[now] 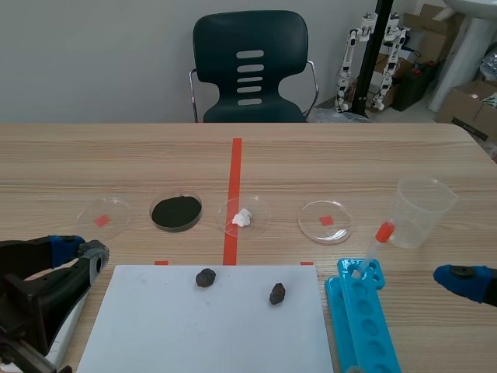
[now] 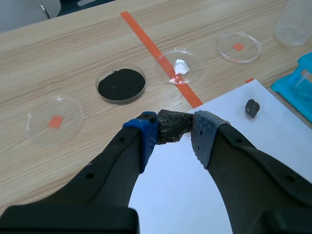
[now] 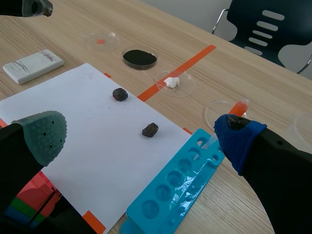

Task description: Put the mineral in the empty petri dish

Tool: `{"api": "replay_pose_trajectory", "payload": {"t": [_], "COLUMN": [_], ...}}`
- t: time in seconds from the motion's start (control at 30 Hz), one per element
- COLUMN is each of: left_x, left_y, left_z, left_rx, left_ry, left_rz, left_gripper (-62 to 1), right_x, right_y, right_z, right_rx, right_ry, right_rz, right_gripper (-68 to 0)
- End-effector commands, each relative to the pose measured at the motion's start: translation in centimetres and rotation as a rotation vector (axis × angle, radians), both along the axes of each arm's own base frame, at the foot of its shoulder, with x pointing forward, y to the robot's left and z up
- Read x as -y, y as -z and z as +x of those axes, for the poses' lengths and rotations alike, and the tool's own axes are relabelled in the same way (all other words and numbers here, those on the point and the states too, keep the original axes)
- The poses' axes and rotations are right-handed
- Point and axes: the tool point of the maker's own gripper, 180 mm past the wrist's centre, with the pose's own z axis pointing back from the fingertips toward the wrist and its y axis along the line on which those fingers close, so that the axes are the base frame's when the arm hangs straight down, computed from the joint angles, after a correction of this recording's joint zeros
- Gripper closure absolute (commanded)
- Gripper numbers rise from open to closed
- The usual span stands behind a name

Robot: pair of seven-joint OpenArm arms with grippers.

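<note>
L gripper pinches the mineral btw its pads, over the edge of the white sheet. Ahead of it are the black-powder dish and the white-lump dish. An empty dish sits ahead-left, the other empty dish far ahead-right. R gripper is spread wide w/ nothing in it. Ahead of it on the sheet lie a 2nd mineral and a 3rd mineral, w/ the blue tray by its blue finger.
</note>
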Motion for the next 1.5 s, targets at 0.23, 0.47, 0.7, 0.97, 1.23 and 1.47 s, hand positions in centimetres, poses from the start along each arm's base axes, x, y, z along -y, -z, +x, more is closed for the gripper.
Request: {"api": "replay_pose_trajectory", "payload": {"t": [0.23,0.47,0.7,0.97,1.23,1.47], "left_x": [0.3,0.0,0.1,-1.5,-4.2,-5.9], "left_y": [-0.4,1.7,2.5,4.3,6.2,7.0], "left_z": [0.7,1.4,2.2,6.7,12.4,16.3], "left_rx": [0.033,0.041,0.078,0.05,0.008,-0.014], "left_ry": [-0.001,-0.011,-0.008,-0.075,-0.192,-0.276], "left_rz": [-0.027,-0.053,-0.086,-0.025,0.011,0.001], "left_gripper": [-11.6,-11.6,-11.7,-11.7,-11.7,-11.7], "right_x": [0.0,0.0,0.0,0.0,0.0,0.0], "right_y": [-0.6,-0.6,-0.6,-0.6,-0.6,-0.6], "right_z": [0.2,0.2,0.2,0.2,0.2,0.2], "right_rx": [0.018,0.018,0.018,0.018,0.018,0.018], "right_ry": [0.002,0.002,0.002,0.002,0.002,0.002], "right_rz": [0.017,0.017,0.017,0.017,0.017,0.017], "right_gripper": [-63.8,-63.8,-63.8,-63.8,-63.8,-63.8]}}
